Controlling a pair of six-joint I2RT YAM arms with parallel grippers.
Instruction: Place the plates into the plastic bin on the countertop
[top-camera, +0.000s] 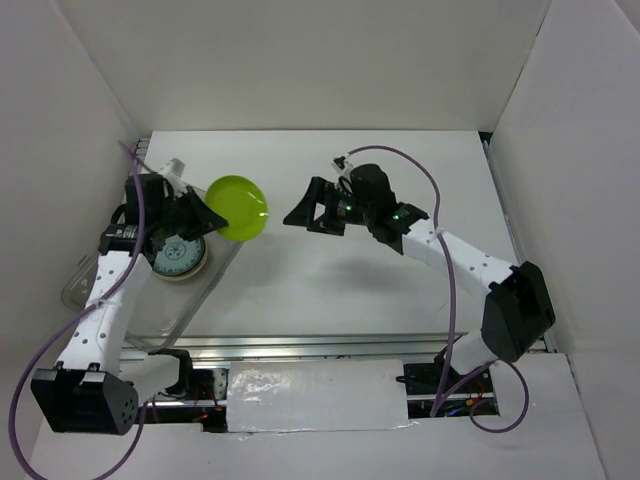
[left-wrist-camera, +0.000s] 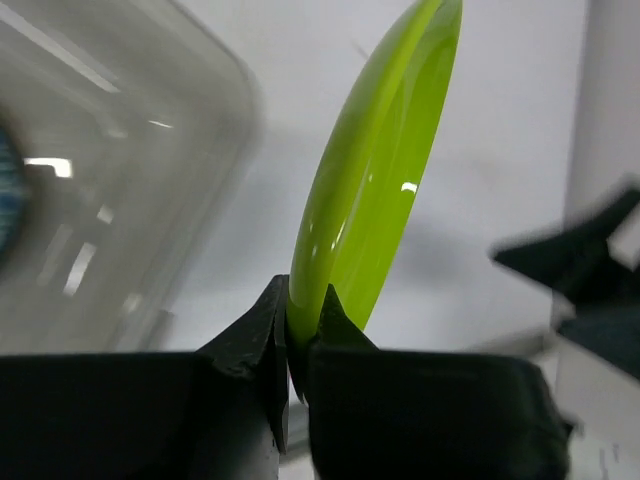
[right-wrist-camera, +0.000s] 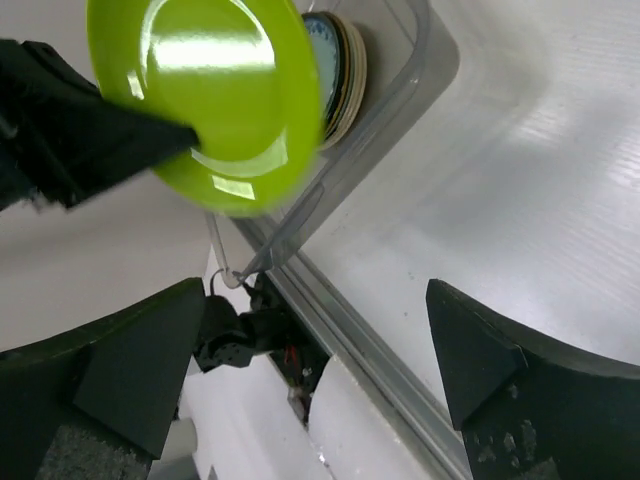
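On the white surface (top-camera: 340, 290) ringed by white walls (top-camera: 300, 60), the clear plastic bin (top-camera: 210, 290) sits at the left edge holding stacked plates (top-camera: 178, 255), the left claw (left-wrist-camera: 300, 335) pinches the lime green plate (left-wrist-camera: 380, 170) by its rim near the bin's right wall, and the right claw (top-camera: 310, 215) gapes empty mid-surface.

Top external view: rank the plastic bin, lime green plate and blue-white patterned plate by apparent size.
1. plastic bin, clearly largest.
2-3. lime green plate and blue-white patterned plate: alike; green is held raised, patterned partly hidden, so unranked.
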